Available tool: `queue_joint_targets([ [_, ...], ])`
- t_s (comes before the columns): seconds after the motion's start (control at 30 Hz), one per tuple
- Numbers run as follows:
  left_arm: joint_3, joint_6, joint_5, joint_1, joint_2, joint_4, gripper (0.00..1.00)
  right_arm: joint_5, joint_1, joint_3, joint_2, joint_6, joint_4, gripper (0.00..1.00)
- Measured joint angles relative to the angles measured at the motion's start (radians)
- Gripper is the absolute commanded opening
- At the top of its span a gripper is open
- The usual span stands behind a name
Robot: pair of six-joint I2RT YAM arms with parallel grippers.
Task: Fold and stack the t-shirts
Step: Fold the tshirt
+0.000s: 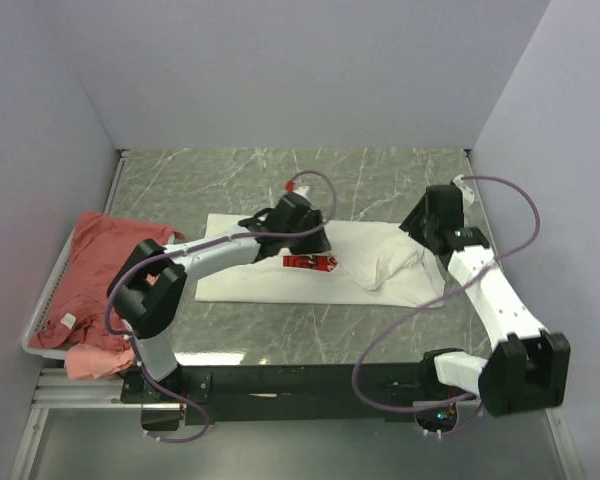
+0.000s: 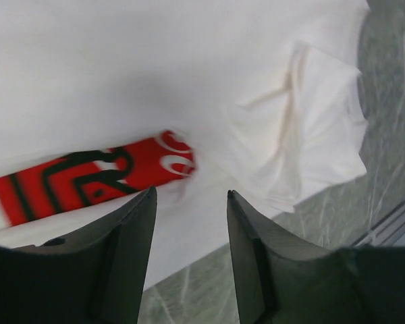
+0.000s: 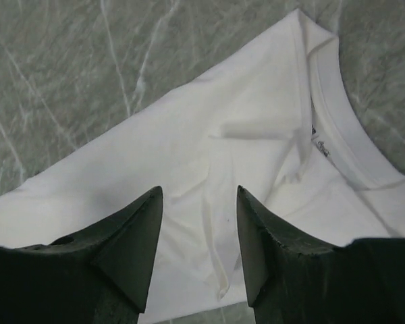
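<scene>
The white tee [image 1: 250,280] is soft matt cotton, lightly creased, with a ribbed collar [image 3: 337,115]; its red print [image 2: 88,179] looks smoother and flatter than the weave around it. The pink tees [image 1: 110,265] are crumpled matt cloth in a white wire basket [image 1: 42,310]. The table [image 1: 380,180] is smooth, grey-green and marble-veined, with a faint sheen. The left gripper [image 2: 191,191] and right gripper [image 3: 199,189] are matt black plastic.

A flat desk [image 1: 380,180] with a grey-green stone pattern and thin white lines fills the middle. Plain pale walls [image 1: 300,70] stand at its left, back and right. A white wire basket [image 1: 42,318] sits at the left edge, near a silver metal rail [image 1: 80,388].
</scene>
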Motion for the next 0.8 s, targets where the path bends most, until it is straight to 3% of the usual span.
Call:
queue_joint_targets([
  [0.17, 0.124, 0.087, -0.037, -0.148, 0.091, -0.023, 0.54, -0.066, -0.084, 0.136, 0.204, -0.062, -0.015, 0.52],
  [0.33, 0.185, 0.149, -0.042, -0.222, 0.190, -0.045, 0.57, -0.135, -0.124, 0.242, 0.366, -0.108, -0.024, 0.51],
  [0.8, 0.333, 0.261, -0.085, -0.326, 0.306, -0.084, 0.61, -0.276, -0.234, 0.264, 0.412, -0.129, -0.005, 0.49],
])
